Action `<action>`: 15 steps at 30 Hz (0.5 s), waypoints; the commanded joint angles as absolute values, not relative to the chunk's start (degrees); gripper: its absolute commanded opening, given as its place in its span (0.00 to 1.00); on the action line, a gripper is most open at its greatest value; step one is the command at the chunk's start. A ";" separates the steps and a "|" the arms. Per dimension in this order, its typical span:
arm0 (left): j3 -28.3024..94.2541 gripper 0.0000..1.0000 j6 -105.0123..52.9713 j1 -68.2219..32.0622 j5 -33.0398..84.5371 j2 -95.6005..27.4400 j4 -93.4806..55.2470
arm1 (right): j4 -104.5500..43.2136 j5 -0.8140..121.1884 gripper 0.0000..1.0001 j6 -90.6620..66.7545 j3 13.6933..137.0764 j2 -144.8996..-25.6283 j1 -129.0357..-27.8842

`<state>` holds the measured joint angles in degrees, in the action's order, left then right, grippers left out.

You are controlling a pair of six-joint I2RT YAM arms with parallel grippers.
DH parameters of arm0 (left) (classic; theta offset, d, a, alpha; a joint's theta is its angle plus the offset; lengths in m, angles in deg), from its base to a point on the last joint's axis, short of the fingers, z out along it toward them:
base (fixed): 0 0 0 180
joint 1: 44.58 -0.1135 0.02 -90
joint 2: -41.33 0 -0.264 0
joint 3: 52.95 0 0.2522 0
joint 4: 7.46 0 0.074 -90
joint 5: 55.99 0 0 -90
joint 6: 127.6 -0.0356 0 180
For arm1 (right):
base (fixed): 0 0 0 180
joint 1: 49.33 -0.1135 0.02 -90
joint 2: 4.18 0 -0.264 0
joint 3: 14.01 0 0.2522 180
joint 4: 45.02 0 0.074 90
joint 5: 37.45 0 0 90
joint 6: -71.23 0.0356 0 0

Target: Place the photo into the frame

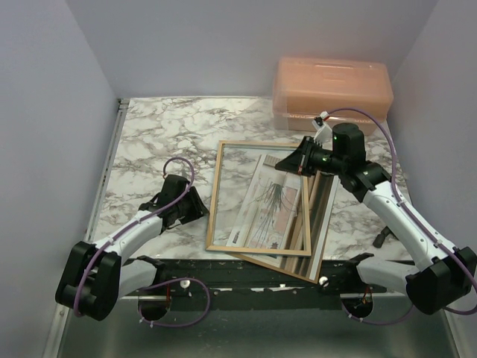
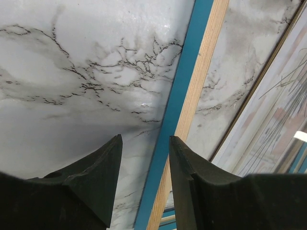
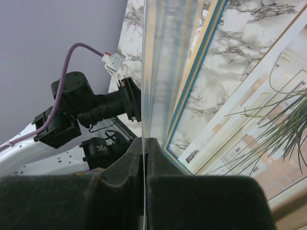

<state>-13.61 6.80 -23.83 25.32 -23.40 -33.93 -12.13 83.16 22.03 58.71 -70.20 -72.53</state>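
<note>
Just right of the left gripper (image 1: 200,207), on the table (image 1: 156,142): the frame (image 1: 214,195), with its left rail ahead of the fingertips. Under the frame, the photo (image 1: 323,216), askew, sticking out on the side of the right gripper (image 1: 300,159) and toward the arm bases; the edge of a thin clear sheet between that gripper's fingertips. Past the right gripper, at the table's far edge, well apart from the left one: a box (image 1: 332,89).

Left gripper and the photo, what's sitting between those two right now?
One rail of the frame crosses between the left gripper and the photo, then a strip of marble table. The left wrist view shows it; the top view agrees.
</note>
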 commanded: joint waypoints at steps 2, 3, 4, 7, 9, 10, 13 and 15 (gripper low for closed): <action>-14.19 0.44 5.87 -23.49 26.00 -23.14 -33.24 | -15.64 85.51 0.00 23.24 58.22 -69.86 -72.62; -14.19 0.45 5.90 -23.49 25.89 -23.09 -33.13 | -15.68 85.51 0.00 23.24 58.04 -69.91 -72.62; -14.15 0.44 5.80 -23.49 25.70 -23.07 -33.05 | -15.62 85.55 0.00 23.38 57.91 -69.88 -72.62; -14.29 0.44 5.77 -23.41 25.11 -23.35 -32.66 | -15.97 85.77 0.00 23.49 57.27 -69.71 -72.56; -14.36 0.44 5.77 -23.40 25.13 -23.46 -32.64 | -16.69 86.07 0.00 23.97 56.34 -69.44 -72.59; -14.35 0.44 5.76 -23.40 25.12 -23.34 -32.66 | -16.76 86.12 0.00 23.97 55.95 -69.28 -72.58; -14.54 0.45 5.81 -23.23 25.00 -22.32 -32.76 | -16.78 86.07 0.00 24.04 54.44 -68.36 -72.62; -14.75 0.45 5.69 -23.05 25.01 -21.32 -32.48 | -16.46 85.95 0.00 24.00 53.46 -67.80 -72.62</action>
<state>-13.63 6.56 -23.74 25.26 -23.29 -33.73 -14.29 83.99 23.40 55.30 -69.94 -72.53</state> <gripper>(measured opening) 0.446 0.049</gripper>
